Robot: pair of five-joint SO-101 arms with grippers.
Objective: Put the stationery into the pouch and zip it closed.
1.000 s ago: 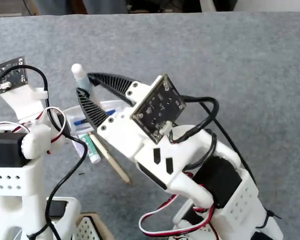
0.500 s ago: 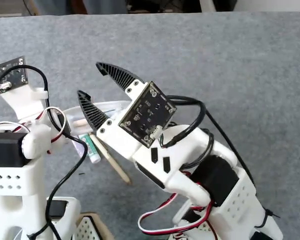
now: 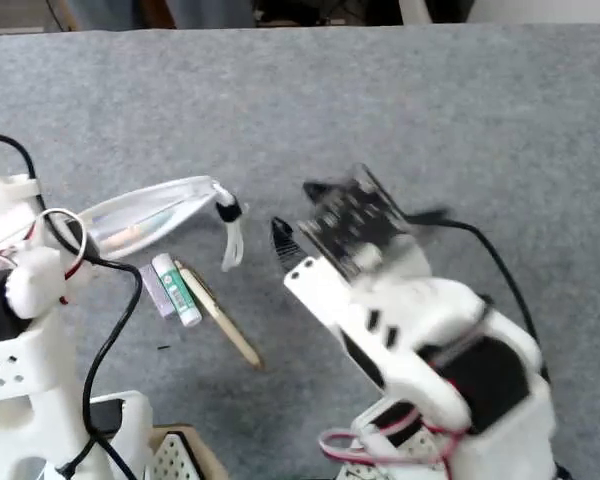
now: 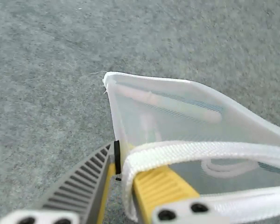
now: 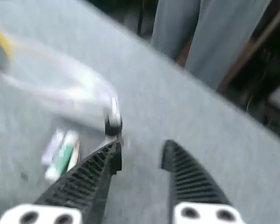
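Observation:
The clear pouch (image 3: 150, 213) with a white zip band lies open toward the right, its black zip pull (image 3: 227, 211) at the right end. My left gripper (image 4: 117, 164) is shut on the pouch's rim (image 4: 130, 161), at the left of the table. Pens (image 4: 177, 103) lie inside the pouch. A green-and-white tube (image 3: 177, 290), a lilac piece (image 3: 154, 289) and a wooden stick (image 3: 220, 318) rest on the mat just in front of the pouch. My right gripper (image 3: 298, 212) stands open and empty a little right of the zip pull (image 5: 113, 123).
Grey mat (image 3: 430, 110) covers the whole table, with open room at the back and right. The arms' white bases (image 3: 40, 400) fill the front edge. A person's legs (image 5: 200, 37) stand beyond the table's far side.
The right gripper, which held a white-capped stick over the pouch, opened and drew back to the right, now empty. The left arm shifted leftward with the pouch.

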